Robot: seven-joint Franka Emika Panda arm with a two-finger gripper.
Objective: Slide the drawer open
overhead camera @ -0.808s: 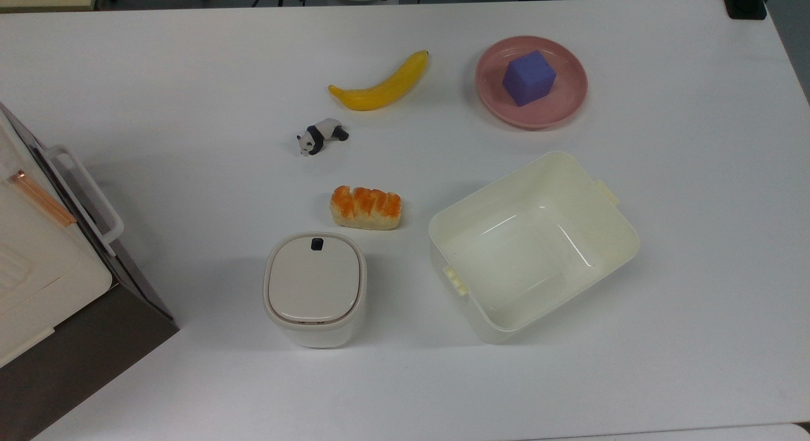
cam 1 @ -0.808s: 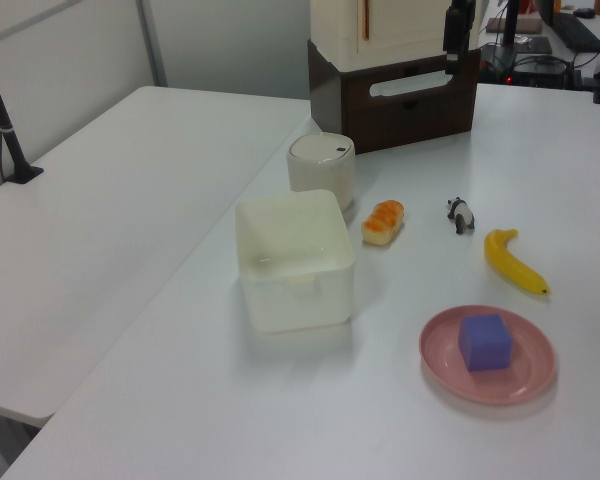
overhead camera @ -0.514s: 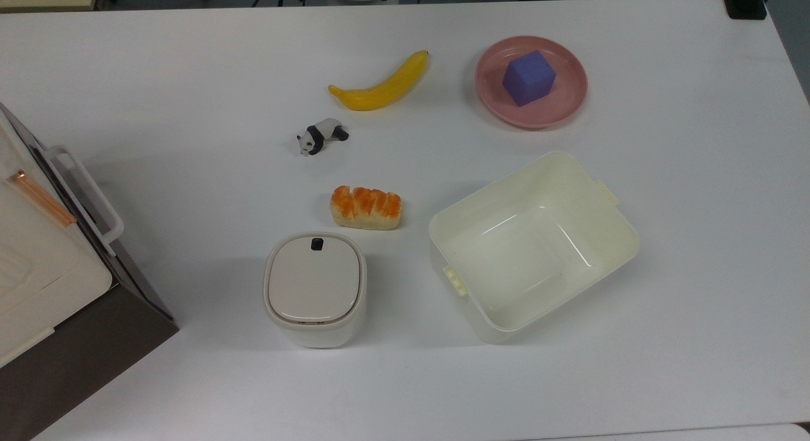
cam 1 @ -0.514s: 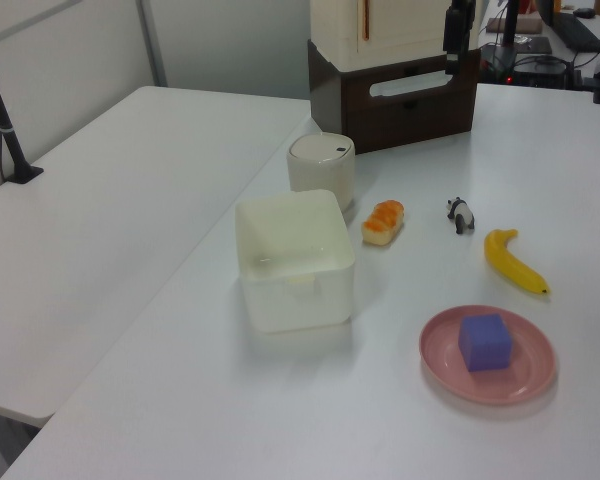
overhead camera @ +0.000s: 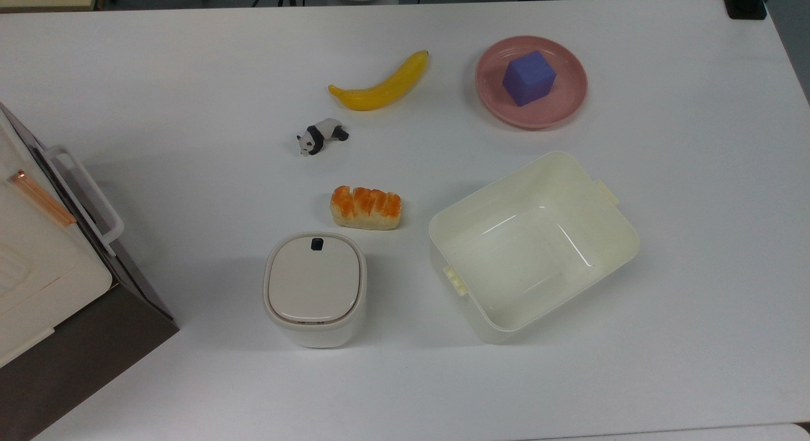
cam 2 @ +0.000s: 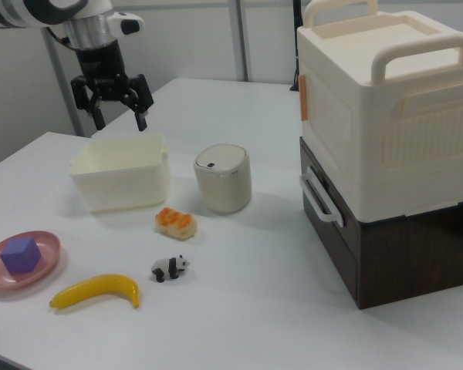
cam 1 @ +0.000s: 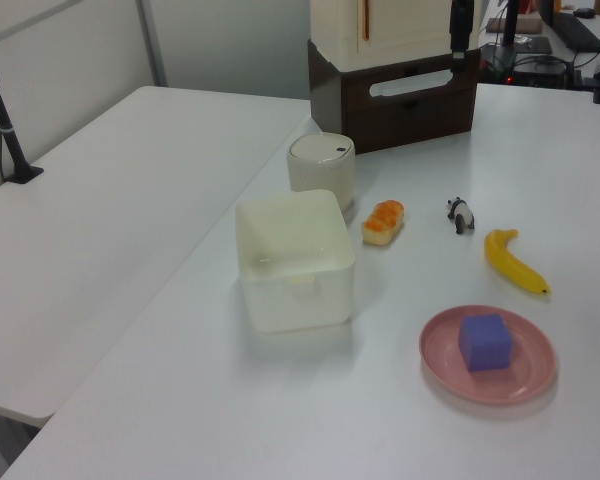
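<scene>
The drawer (cam 2: 328,231) is the dark brown bottom unit under a stacked cream box (cam 2: 386,100), and it sits pushed in. Its white loop handle (cam 2: 318,197) faces the table. The drawer is at the top view's left edge (overhead camera: 130,273) with the handle (overhead camera: 85,197), and at the back of the left view (cam 1: 410,108). My gripper (cam 2: 119,117) hangs open and empty high over the table at the right view's upper left, off to the side of the cream tub (cam 2: 119,181) and far from the handle.
On the white table lie a white lidded bin (overhead camera: 314,289), the cream tub (overhead camera: 531,245), a bread piece (overhead camera: 366,207), a panda figure (overhead camera: 321,136), a banana (overhead camera: 381,83) and a pink plate (overhead camera: 490,93) holding a purple cube (overhead camera: 529,78).
In the left view a dark part at the top edge, in front of the cream box, has barely moved. Nothing on the table has moved.
</scene>
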